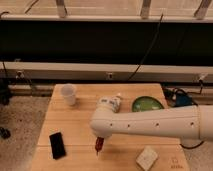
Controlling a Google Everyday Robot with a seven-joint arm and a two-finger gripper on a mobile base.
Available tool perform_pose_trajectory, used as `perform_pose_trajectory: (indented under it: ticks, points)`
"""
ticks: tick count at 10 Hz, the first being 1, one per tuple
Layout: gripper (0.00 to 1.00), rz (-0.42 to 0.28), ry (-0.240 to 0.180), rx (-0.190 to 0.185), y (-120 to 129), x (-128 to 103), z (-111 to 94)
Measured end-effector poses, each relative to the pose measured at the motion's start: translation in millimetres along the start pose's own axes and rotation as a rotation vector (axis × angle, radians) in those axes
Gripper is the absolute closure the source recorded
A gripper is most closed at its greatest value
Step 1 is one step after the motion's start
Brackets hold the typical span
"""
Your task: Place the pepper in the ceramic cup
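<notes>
My gripper [99, 141] hangs low over the wooden table [80, 125], clamped on the slender dark red pepper [99, 145], which points downward beneath it. The small white ceramic cup [68, 94] stands well apart, beyond and left.

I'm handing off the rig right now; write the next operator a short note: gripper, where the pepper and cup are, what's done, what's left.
Gripper: at the front of the table, hidden under the arm's wrist, with the pepper hanging below it, apparently lifted.
Ceramic cup: upright at the table's far-left corner, nothing visible in it.
Nearby: black phone left of the pepper, white bottle and green bowl behind the arm.
Done: pepper seemingly picked up.
Left: carry it back-left to the cup and release it inside.
</notes>
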Motion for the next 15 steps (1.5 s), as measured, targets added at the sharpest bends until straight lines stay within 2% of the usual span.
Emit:
perform_pose_trajectory:
  ticks: [4, 7, 9, 15]
  points:
    - [1.0, -0.009, 0.035, 0.029, -16.4, 15.5, -16.6]
    - [1.0, -0.013, 0.045, 0.029, -29.2, 38.6, -22.8]
    - [1.0, -0.014, 0.049, 0.033, -30.6, 41.6, -25.2]
    - [1.0, -0.032, 0.06, 0.049, -51.3, 75.0, -37.2]
